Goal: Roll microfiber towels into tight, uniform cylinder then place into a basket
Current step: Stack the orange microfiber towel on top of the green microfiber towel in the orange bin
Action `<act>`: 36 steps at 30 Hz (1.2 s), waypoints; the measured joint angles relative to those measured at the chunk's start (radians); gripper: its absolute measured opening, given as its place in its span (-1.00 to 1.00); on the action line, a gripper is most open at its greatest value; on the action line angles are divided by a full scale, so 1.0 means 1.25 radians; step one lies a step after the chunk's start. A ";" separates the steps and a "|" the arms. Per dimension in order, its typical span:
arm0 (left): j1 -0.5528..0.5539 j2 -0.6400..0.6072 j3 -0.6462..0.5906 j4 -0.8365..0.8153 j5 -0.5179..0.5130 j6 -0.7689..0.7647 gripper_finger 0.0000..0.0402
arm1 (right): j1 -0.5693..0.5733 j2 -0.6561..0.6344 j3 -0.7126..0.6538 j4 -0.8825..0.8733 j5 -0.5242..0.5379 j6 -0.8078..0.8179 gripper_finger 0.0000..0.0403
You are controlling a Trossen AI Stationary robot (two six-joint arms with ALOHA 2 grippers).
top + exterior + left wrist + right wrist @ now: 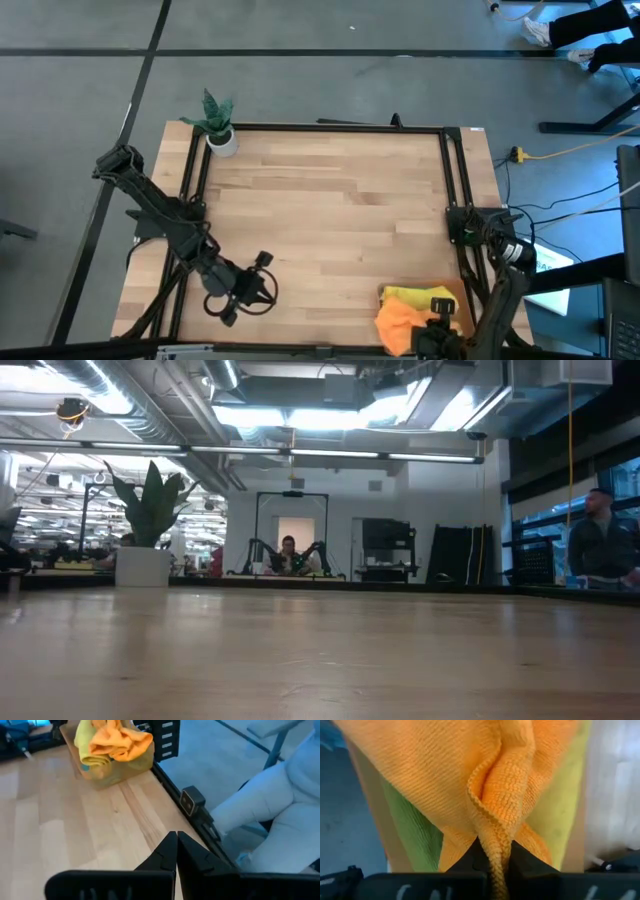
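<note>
On the wooden surface (330, 210), the basket (122, 767) sits at the near right corner, heaped with towels. The right gripper (494, 851) pinches a fold of the orange towel (445, 775) there. The left gripper (176, 851) hangs clenched and empty over the near left edge.

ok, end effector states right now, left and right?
Left end effector: closed, holding nothing, above the table.
Right end effector: closed on a fold of the orange towel, over the basket.
</note>
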 joint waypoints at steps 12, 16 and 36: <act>0.012 0.007 0.000 0.056 0.008 0.088 -1.00 | -0.037 -0.001 -0.070 0.116 -0.087 -0.023 -0.74; 0.012 0.007 0.000 0.057 0.008 0.088 -1.00 | -0.049 -0.001 -0.070 0.126 -0.090 -0.047 -0.51; 0.012 0.006 0.000 0.056 0.008 0.077 -1.00 | -0.076 -0.001 -0.070 0.109 -0.248 -0.045 0.14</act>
